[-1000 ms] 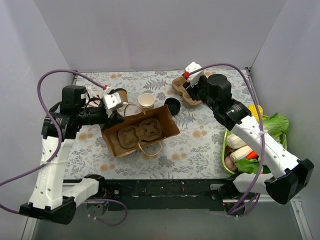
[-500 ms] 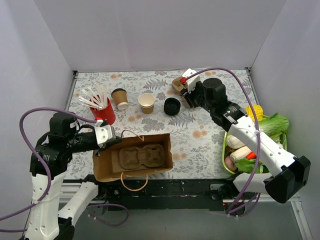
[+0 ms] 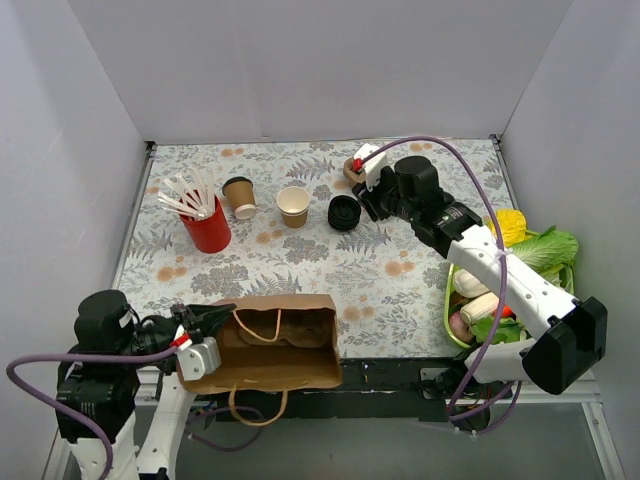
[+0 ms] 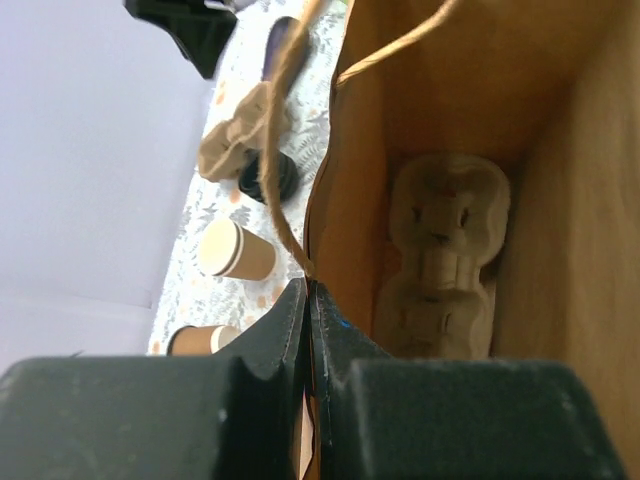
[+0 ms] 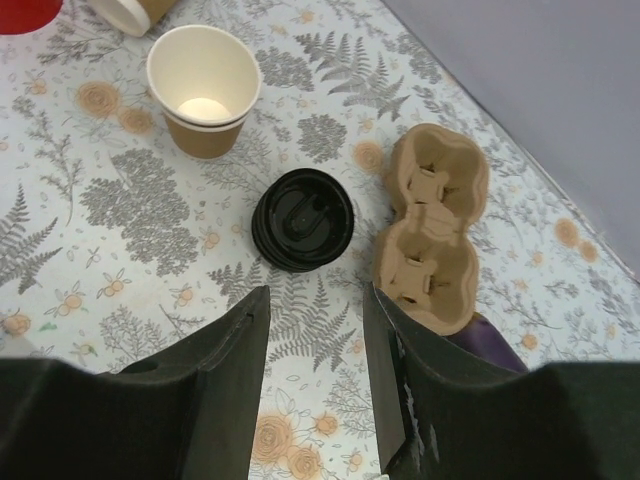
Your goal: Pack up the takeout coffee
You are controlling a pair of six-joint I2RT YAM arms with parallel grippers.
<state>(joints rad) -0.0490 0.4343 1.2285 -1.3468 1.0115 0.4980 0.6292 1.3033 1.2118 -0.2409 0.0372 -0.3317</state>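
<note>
The takeout coffee cup (image 3: 293, 205) stands open and lidless at the back middle of the table; it also shows in the right wrist view (image 5: 203, 88). Its black lid (image 3: 344, 212) lies just right of it (image 5: 302, 219). My right gripper (image 3: 366, 196) is open and empty, hovering just past the lid (image 5: 315, 296). My left gripper (image 3: 212, 320) is shut on the wall of the brown paper bag (image 3: 270, 350) at the near left edge. The left wrist view shows the pinched bag wall (image 4: 450, 110) and a pulp carrier (image 4: 445, 260) inside.
A red cup of white sticks (image 3: 207, 228) and a brown cup (image 3: 238, 196) stand at the back left. A second pulp carrier (image 5: 430, 235) lies right of the lid. A green basket of vegetables (image 3: 452, 300) sits at the right edge. The bag overlaps the table's front edge.
My left gripper has dragged the paper bag from mid-table to the near left edge. My right gripper has shifted slightly left, closer to the black lid.
</note>
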